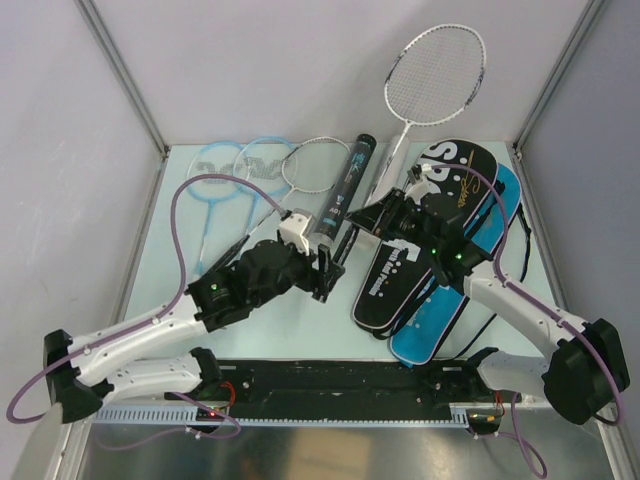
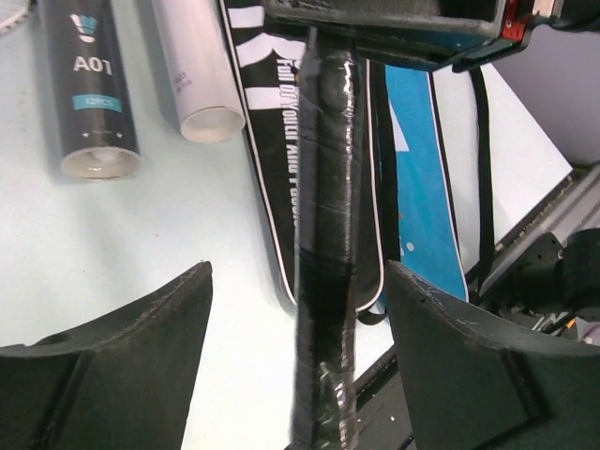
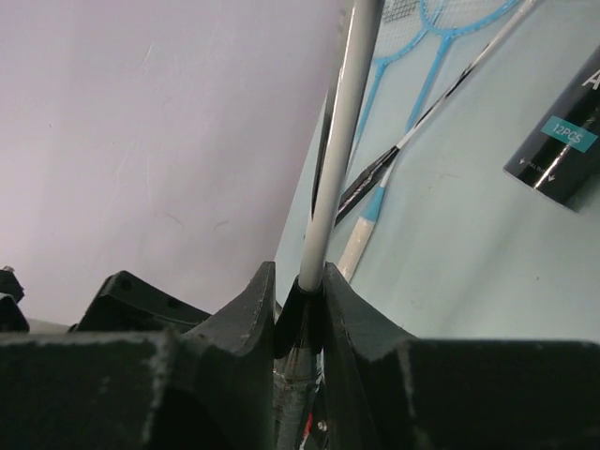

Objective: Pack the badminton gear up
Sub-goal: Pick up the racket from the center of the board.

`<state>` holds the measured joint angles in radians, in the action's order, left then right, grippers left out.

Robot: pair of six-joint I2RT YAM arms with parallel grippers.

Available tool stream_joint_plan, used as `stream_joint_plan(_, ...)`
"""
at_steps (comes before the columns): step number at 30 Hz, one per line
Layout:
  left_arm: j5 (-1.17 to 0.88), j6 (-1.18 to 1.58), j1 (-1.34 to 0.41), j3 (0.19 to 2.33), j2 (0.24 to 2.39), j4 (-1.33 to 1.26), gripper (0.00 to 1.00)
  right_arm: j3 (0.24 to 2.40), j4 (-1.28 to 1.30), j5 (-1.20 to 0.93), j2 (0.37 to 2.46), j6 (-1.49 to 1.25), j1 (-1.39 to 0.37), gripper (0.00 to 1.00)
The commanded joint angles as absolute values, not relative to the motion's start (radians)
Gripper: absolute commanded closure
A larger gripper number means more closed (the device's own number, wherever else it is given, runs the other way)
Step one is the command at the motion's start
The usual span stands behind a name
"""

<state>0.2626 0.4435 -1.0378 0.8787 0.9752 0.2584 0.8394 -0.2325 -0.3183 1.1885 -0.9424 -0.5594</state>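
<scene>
The silver-white racket (image 1: 435, 75) looks light and stiff, best taken by its taped black handle (image 2: 323, 234): right fingers (image 3: 246, 328) pinch the shaft (image 3: 342, 141) just above it, left fingers (image 2: 141, 356) stand wide, holding nothing.

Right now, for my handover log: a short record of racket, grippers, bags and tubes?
racket: silver-white, held by its shaft
right gripper: shut on racket shaft
left gripper: open, fingers clear of handle between them
bags: black bag over blue bag
tubes: black tube beside white tube
</scene>
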Motion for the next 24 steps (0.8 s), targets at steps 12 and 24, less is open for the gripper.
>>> stream_joint_plan(12, 0.147, 0.451, -1.042, 0.879, 1.097, 0.226, 0.91, 0.829, -0.239, -0.289, 1.172, -0.949, -0.563, 0.82)
stream_joint_plan(24, 0.238, 0.487, -1.042, 0.966, 1.181, 0.212, 1.00, 0.738, -0.255, -0.236, 1.122, -0.931, -0.609, 0.70)
